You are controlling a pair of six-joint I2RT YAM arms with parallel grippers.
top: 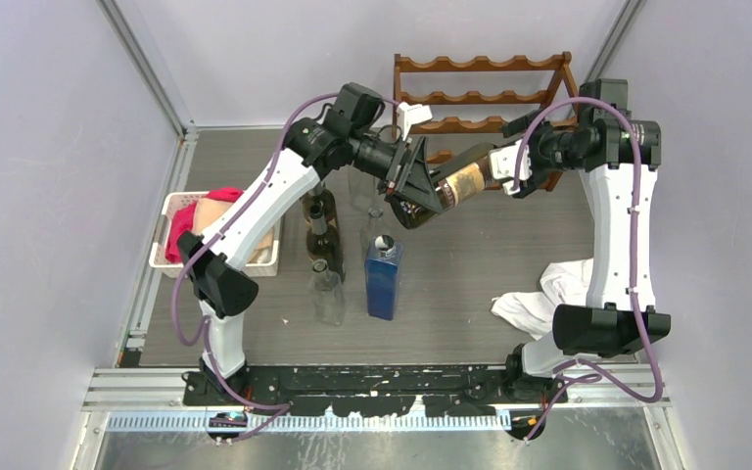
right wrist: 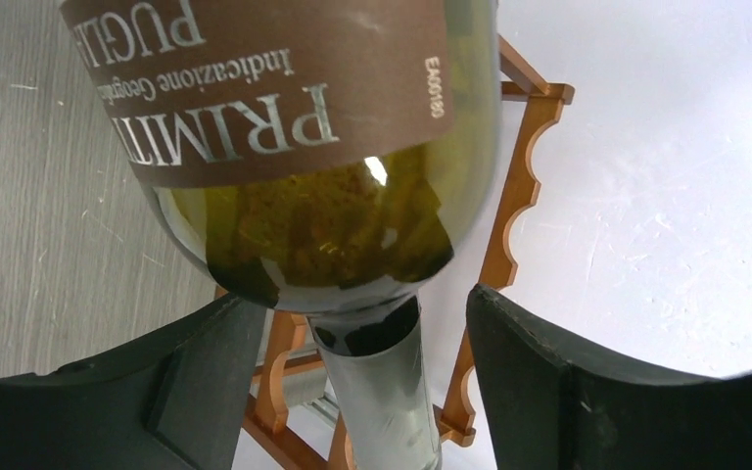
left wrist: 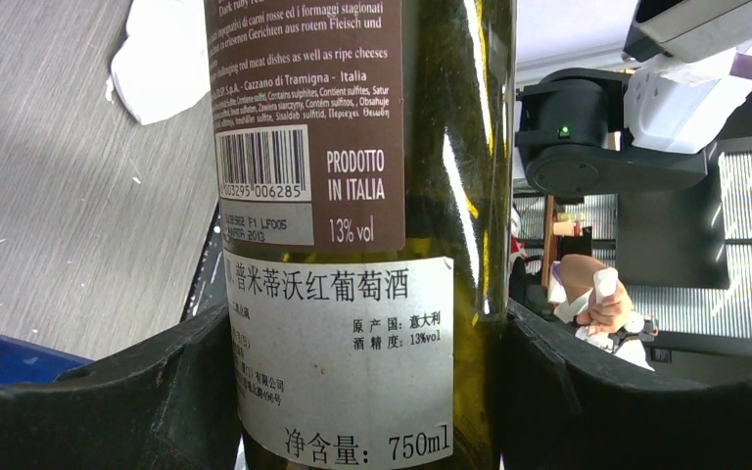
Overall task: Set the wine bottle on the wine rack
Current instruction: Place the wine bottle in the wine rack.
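In the middle of the top view, my left gripper (top: 417, 184) is clamped low on the body of the wine bottle (top: 458, 183). It holds the bottle nearly level above the table, neck toward the right of the frame. My right gripper (top: 498, 163) straddles the foil-wrapped neck, fingers apart and clear of it. I'd centre the neck between them, pinch close to the shoulder, and release the left only once that hold is firm.

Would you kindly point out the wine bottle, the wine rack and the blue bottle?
wine bottle (top: 462, 182), top external view, on its paper label.
wine rack (top: 480, 65), top external view, on its top scalloped rail.
blue bottle (top: 384, 284), top external view, on its broad face.
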